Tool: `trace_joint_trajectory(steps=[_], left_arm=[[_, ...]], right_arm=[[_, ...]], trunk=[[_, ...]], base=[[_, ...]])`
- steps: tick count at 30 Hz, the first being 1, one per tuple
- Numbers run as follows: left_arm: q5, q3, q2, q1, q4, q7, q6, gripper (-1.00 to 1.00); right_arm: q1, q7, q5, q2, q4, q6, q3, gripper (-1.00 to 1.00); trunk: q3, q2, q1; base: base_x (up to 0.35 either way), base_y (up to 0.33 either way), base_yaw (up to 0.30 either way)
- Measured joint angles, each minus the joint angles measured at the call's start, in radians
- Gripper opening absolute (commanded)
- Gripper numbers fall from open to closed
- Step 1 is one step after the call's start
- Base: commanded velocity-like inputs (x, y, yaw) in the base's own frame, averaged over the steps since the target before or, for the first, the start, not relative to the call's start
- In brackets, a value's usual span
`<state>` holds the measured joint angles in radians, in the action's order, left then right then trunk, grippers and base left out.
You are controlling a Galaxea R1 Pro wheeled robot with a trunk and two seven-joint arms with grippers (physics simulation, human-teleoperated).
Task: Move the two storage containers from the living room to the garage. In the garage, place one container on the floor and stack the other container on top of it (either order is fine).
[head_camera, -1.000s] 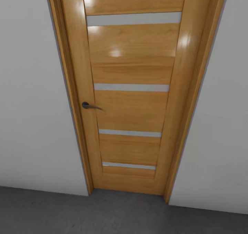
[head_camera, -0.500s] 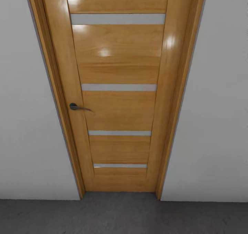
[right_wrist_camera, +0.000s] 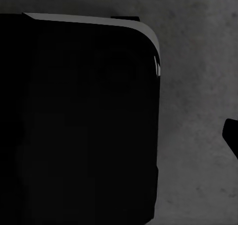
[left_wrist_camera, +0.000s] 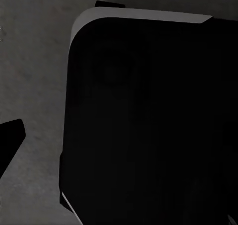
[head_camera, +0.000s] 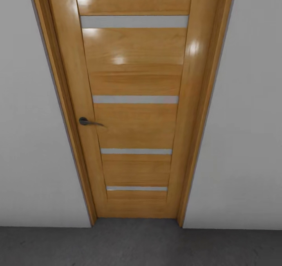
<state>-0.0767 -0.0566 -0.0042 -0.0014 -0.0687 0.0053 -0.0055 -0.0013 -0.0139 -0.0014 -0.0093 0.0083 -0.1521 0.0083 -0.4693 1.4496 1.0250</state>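
Nothing shifts since half a second ago | you face a closed honey-brown wooden door [head_camera: 135, 113] with dark lever handle [head_camera: 88, 122], dark grey concrete floor [head_camera: 137, 246] below | containers unseen | jaws' state: cannot tell | risk: driving on bumps your base into the door.

View swung right early, door [head_camera: 133, 113] now centred; since then, still
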Motion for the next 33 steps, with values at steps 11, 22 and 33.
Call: trace_joint_trajectory(steps=[11,22,33], left_arm=[[0.0,0.0,0.0,0.0,0.0,0.0,0.001,1.0],[0.0,0.0,0.0,0.0,0.0,0.0,0.0,1.0],[0.0,0.0,0.0,0.0,0.0,0.0,0.0,1.0]], right_arm=[[0.0,0.0,0.0,0.0,0.0,0.0,0.0,1.0],[0.0,0.0,-0.001,0.0,0.0,0.0,0.0,1.0],[0.0,0.0,-0.001,0.0,0.0,0.001,0.0,1.0]], trunk=[[0.0,0.0,0.0],[0.0,0.0,0.0],[0.0,0.0,0.0]], base=[[0.074,0.269,0.0],[0.036,0.094,0.0],[0.001,0.003,0.0]])
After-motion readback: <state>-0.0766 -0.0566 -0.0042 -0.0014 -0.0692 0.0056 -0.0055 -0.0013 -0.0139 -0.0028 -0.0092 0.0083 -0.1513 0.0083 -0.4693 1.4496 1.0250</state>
